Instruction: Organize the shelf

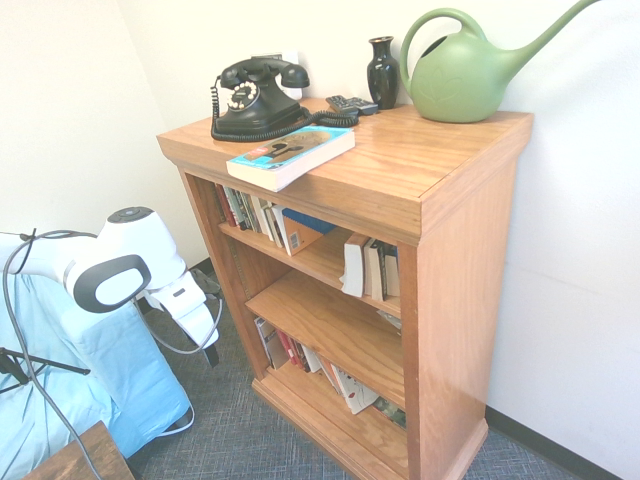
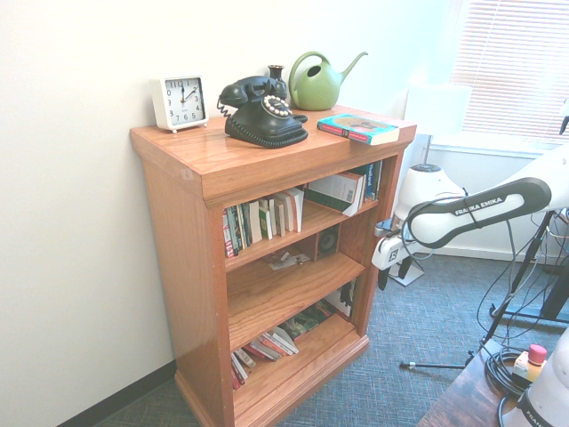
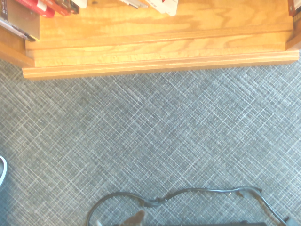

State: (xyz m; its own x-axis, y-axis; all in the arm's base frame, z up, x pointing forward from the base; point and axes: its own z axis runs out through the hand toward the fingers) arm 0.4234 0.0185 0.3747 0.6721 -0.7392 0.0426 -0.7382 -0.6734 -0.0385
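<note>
My tool [image 2: 393, 274] hangs fingers-down over the carpet [image 3: 155, 122], just in front of the bookcase [image 2: 191, 258]; its fingers stand wide apart with nothing between them, which I judge leaves me free to choose a first book.

Nearest on the top board, a paperback [image 1: 290, 158] lies flat at the front edge; I'd take that first, since it seems the stray among the ornaments and its near end is easy to reach.

Inside, the lowest books [image 2: 267, 345] slump sideways, probably for want of support. On the upper inner level, one row [image 2: 262, 222] stands nearly upright, packed together, while a white book [image 2: 336, 191] leans; the gap between could let things slide.

Further back, the telephone [image 1: 262, 105], vase [image 1: 382, 75] and watering can [image 1: 460, 85] sit on their bases, safe enough if I avoid the coiled cord.
</note>
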